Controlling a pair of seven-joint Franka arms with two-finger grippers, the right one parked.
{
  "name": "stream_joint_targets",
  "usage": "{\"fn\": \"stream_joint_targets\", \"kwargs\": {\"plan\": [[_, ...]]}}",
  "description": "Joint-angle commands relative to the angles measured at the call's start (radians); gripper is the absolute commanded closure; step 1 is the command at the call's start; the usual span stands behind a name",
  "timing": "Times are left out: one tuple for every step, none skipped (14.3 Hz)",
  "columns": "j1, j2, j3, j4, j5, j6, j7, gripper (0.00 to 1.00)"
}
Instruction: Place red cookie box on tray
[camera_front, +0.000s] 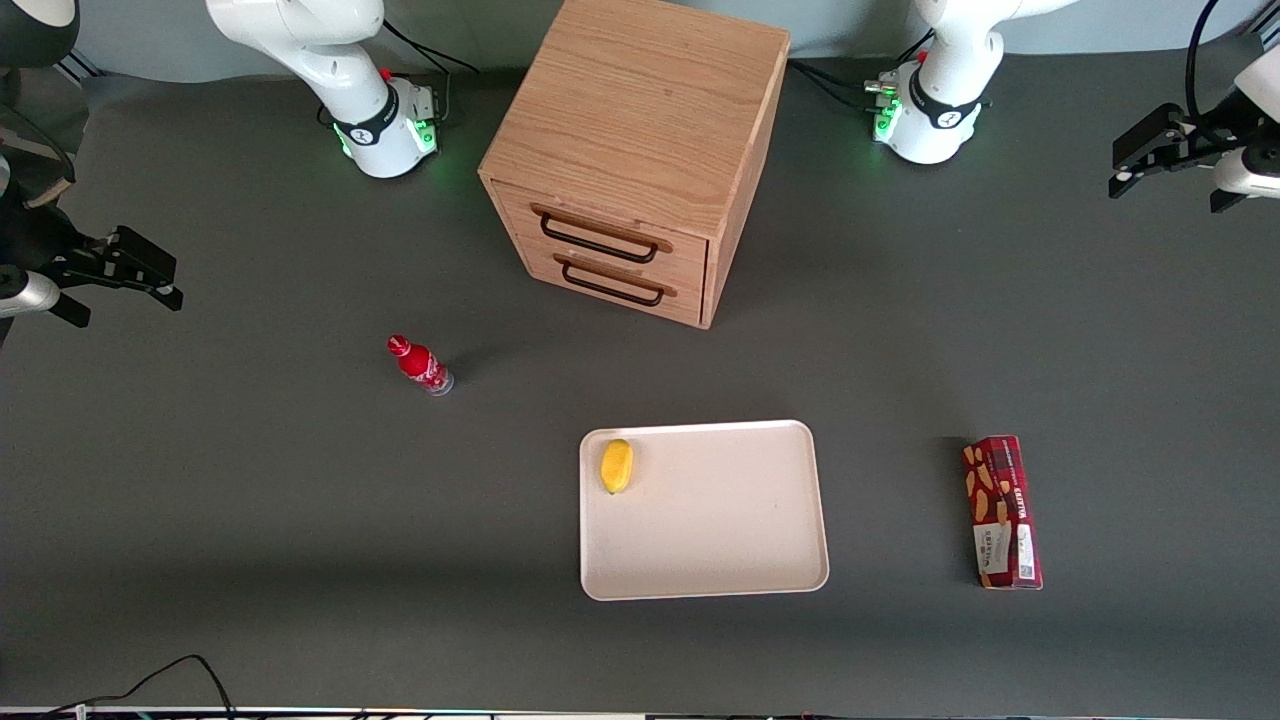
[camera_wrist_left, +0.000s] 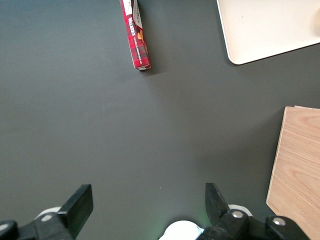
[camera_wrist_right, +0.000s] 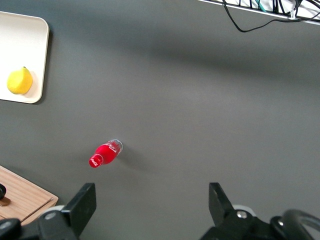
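The red cookie box (camera_front: 1002, 512) lies flat on the dark table toward the working arm's end, beside the tray (camera_front: 720, 520) with a gap of bare table between them. The box (camera_wrist_left: 136, 37) and a corner of the tray (camera_wrist_left: 265, 30) also show in the left wrist view. The cream-white tray holds only a small yellow fruit (camera_front: 616, 466) near one corner. My left gripper (camera_front: 1165, 190) hangs high above the table near the working arm's base, well away from the box and farther from the front camera. The gripper (camera_wrist_left: 147, 195) is open with nothing between its fingers.
A wooden two-drawer cabinet (camera_front: 640, 150) stands mid-table, farther from the front camera than the tray; its edge (camera_wrist_left: 297, 170) shows in the left wrist view. A small red bottle (camera_front: 420, 364) lies toward the parked arm's end. Cables (camera_front: 150, 685) run along the table's front edge.
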Motion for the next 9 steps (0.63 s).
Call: {"fn": "stream_joint_targets", "kwargs": {"plan": [[0.001, -0.013, 0.008, 0.001, 0.007, -0.002, 0.033, 0.00], [0.001, -0.007, 0.010, 0.019, 0.014, -0.007, 0.033, 0.00], [0.004, 0.002, 0.010, 0.022, 0.020, -0.013, 0.033, 0.00], [0.009, 0.003, 0.011, 0.022, 0.020, -0.015, 0.033, 0.00], [0.009, 0.003, 0.013, 0.024, 0.020, -0.015, 0.030, 0.00], [0.009, 0.004, 0.013, 0.028, 0.020, -0.015, 0.015, 0.00], [0.011, 0.007, 0.015, 0.036, 0.018, -0.015, 0.019, 0.00], [0.012, 0.012, 0.015, 0.044, 0.014, -0.015, 0.024, 0.00], [0.012, 0.013, 0.015, 0.045, 0.014, -0.015, 0.021, 0.00]]}}
